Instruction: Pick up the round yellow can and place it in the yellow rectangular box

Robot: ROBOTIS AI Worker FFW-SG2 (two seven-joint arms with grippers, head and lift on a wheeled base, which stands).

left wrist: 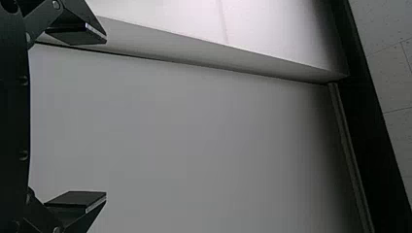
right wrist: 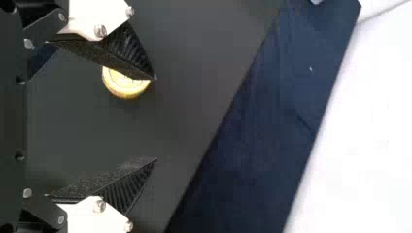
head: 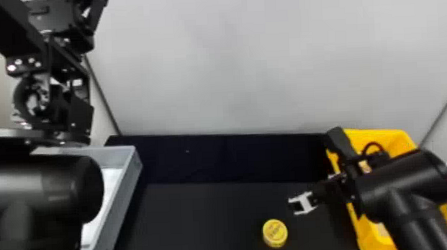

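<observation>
The round yellow can (head: 275, 233) stands on the dark table, left of and nearer than my right gripper (head: 297, 205) in the head view. In the right wrist view the can (right wrist: 121, 86) is partly covered by one finger of my right gripper (right wrist: 156, 119), whose fingers are wide apart with nothing between them. The yellow rectangular box (head: 379, 240) sits at the right, partly hidden beneath the right arm. My left gripper (head: 92, 16) is raised at the upper left; in the left wrist view, this left gripper (left wrist: 106, 116) is open and holds nothing.
A grey tray (head: 119, 199) with a white inside stands on the left, near the left arm. A pale wall (head: 249, 67) rises behind the dark table (head: 201, 217). The right arm crosses over the yellow box.
</observation>
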